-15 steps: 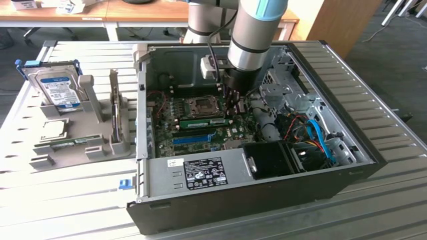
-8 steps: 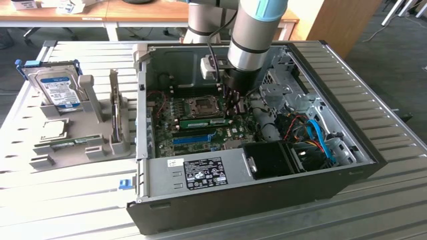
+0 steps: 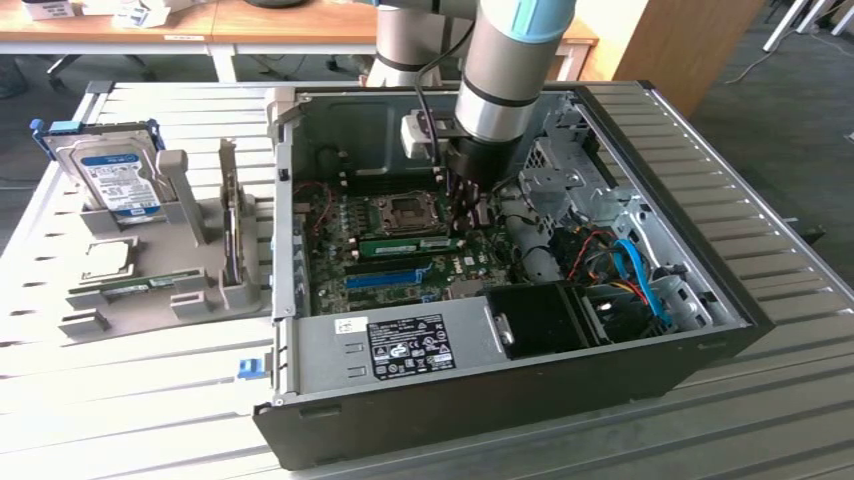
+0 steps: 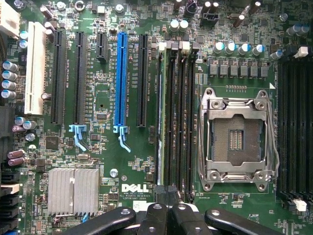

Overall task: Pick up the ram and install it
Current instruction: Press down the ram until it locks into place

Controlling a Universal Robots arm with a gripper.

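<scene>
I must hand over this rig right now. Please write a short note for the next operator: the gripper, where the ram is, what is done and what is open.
Gripper: inside the PC case, low over the motherboard, at one end of the memory slots; open or shut cannot be told.
Ram: standing on edge in the memory slot bank beside the CPU socket, on the side toward the blue slot.
Done: the ram is off the table and at its slot.
Open: whether it is fully seated and latched cannot be seen; check this.
Another green stick lies on the grey holder outside the case.
</scene>
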